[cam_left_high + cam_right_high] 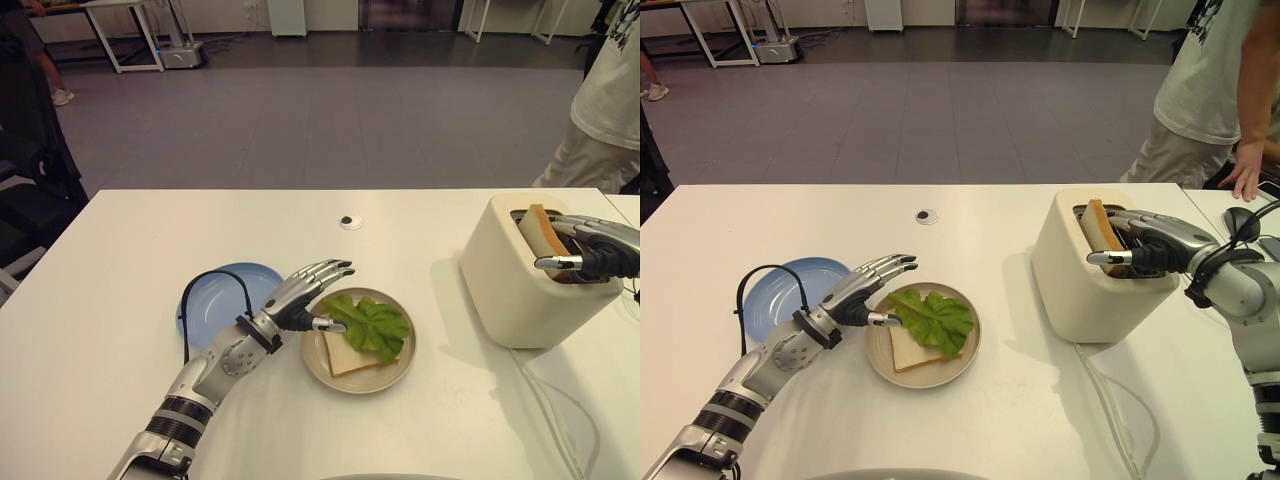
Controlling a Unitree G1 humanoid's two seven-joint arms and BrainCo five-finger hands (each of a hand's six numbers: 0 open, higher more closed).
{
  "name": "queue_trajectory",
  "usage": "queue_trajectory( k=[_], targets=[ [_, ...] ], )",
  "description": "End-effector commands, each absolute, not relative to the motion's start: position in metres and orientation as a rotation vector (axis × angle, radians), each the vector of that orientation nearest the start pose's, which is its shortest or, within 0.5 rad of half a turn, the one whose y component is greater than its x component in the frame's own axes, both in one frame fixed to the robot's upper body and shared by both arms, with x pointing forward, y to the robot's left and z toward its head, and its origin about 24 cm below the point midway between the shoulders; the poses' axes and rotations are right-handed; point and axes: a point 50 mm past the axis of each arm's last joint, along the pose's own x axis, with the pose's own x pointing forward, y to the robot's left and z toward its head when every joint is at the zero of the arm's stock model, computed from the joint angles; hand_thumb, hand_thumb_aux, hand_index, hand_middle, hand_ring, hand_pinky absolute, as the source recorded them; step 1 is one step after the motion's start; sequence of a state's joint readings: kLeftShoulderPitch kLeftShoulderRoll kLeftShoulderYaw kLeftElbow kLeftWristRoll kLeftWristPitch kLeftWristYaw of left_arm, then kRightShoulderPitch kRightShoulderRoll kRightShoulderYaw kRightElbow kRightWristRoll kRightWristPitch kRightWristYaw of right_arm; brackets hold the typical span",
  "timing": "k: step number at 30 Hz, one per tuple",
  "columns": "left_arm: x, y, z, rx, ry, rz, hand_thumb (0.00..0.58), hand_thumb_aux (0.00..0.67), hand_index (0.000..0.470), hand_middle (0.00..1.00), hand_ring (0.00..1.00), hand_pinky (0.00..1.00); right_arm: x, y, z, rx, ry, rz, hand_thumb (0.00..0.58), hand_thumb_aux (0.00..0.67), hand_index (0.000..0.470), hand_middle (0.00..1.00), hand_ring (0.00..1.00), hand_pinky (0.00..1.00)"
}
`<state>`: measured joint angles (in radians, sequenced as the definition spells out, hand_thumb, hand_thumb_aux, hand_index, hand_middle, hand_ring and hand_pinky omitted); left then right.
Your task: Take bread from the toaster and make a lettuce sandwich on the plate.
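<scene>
room: grey floor (330, 110) stretching back at 12 o'clock, a white-framed table (120, 30) way off at the far wall
surface: plain white worktop (120, 240), with a little round dot (349, 221) set in it at 12 o'clock from the food
plate (385, 383): sits front and centre, first bread slice (345, 358) lying flat on it and the lettuce (372, 325) draped over its far half, so by my read the bottom half of the sandwich is done
left robot hand (300, 295): parked over the plate's 9 o'clock rim, spread out flat with nothing in it, thumb tip right by the lettuce edge. My guess is it's just idling there
toaster (510, 290): at 3 o'clock from the plate, its white cord (545, 400) trailing toward me
top slice (540, 230): standing upright in the toaster slot, poking out the top
right robot hand (595, 250): up on the toaster at the slot, right against that slice. Can't tell if I've actually got a grip on it yet
blue dish (215, 300): at 9 o'clock from the plate, black cable (213, 272) looped over it, out of the way
</scene>
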<state>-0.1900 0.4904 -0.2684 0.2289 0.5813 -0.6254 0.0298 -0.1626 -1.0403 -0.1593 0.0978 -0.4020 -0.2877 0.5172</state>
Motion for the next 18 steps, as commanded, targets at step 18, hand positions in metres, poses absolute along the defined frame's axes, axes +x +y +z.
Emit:
queue_trajectory(
  k=[18],
  targets=[
    [0.255, 0.157, 0.065, 1.059, -0.532, -0.531, 0.000, 0.000, 0.000, 0.00, 0.00, 0.00, 0.268, -0.325, 0.267, -1.041, -0.268, 0.155, 0.580, 0.670, 0.470, 0.00, 0.00, 0.00]
  ],
)
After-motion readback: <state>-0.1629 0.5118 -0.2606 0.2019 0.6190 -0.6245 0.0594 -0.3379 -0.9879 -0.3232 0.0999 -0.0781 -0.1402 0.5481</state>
